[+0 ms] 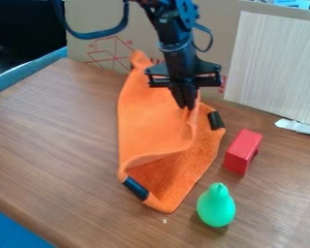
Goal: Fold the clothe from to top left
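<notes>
The gripper (pixel 186 106) hangs over the upper right part of the orange cloth (pixel 151 121), shut on a pinch of its fabric. From the fingertips a raised fold runs down toward the lower left, lying over part of the cloth. The lower right part of the cloth lies flat on the table. One black patch shows at the bottom left edge and another at the right edge, just right of the gripper. The cloth's top corner points up near the cardboard.
A red block (pixel 242 151) stands right of the cloth, and a green pear-shaped toy (pixel 216 205) lies below it. Behind the wooden table (pixel 60 140) are a cardboard wall (pixel 216 34) and a pale panel (pixel 277 65). A white strip (pixel 299 127) lies at the right edge.
</notes>
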`<state>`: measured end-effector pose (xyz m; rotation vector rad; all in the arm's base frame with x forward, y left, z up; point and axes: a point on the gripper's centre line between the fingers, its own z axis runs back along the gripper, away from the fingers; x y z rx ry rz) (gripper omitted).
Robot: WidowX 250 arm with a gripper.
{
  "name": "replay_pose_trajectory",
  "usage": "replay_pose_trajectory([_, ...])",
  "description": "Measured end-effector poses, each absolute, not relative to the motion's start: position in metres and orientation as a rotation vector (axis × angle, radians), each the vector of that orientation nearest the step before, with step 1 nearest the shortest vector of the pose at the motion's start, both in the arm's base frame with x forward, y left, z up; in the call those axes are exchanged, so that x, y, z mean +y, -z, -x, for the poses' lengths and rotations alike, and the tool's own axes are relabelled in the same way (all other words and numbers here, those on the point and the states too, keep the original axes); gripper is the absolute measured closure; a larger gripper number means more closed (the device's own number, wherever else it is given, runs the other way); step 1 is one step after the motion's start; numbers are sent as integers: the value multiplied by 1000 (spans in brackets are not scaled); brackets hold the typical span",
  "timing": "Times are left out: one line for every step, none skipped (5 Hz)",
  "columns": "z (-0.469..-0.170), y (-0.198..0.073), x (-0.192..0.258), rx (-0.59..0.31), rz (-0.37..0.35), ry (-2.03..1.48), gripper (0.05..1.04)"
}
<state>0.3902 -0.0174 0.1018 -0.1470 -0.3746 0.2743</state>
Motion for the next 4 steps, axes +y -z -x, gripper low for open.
replay_pose_trajectory([-393,-98,-27,-378,127,-293,879])
replay_pose_trajectory([-393,-98,-36,-380,129,-299,597])
replay_pose_trajectory([-391,-98,-41,-363,142,-285,321])
replay_pose_trajectory([-386,-104,-46,-349,167,-256,84])
